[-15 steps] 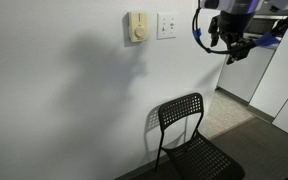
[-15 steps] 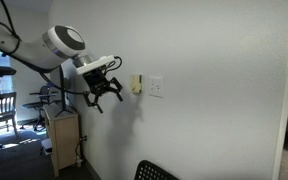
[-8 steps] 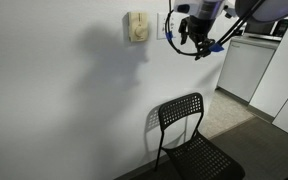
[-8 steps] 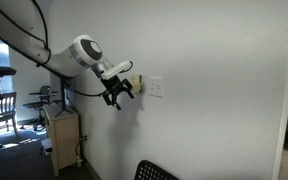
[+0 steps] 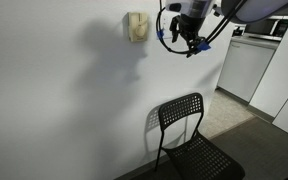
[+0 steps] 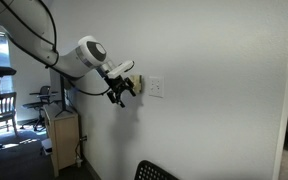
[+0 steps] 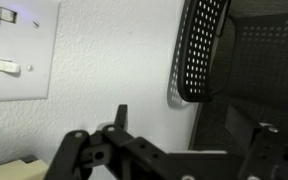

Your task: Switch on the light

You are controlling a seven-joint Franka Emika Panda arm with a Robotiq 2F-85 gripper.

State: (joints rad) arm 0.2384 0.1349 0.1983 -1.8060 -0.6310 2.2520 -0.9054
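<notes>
Arm [image 6: 84, 55] reaches in to the wall [image 6: 214, 60], gripper [image 6: 126, 88] at switch height.

Gripper: in the wrist view the two fingers [image 7: 119, 118] stand spread with a wide gap between them, and nothing is held. Exterior views agree as far as they resolve.

Switch [image 6: 156, 88]: white square plate on the wall. In an exterior view it sits just beside the gripper, on the side away from the arm. In an exterior view the gripper [image 5: 184, 33] and its blue cable [image 5: 164, 35] cover the plate, so I cannot see it there. In the wrist view the plate [image 7: 19, 50] fills the upper left corner with two toggle levers [image 7: 2, 66] showing, the upper one cut by the frame edge. The plate lies off to one side of the finger gap, not between the fingers. Contact between fingertips and plate: cannot tell.

Dial box [image 5: 137, 27]: cream, on the wall just beside the gripper. Slightly hidden behind the gripper in an exterior view [image 6: 136, 84].

Chair [image 5: 189, 130]: black with a perforated back, against the wall below the switch, well apart from the gripper. Its back [image 7: 199, 50] shows at the top of the wrist view.

Small cabinet [image 6: 62, 140] stands against the wall under the arm.
</notes>
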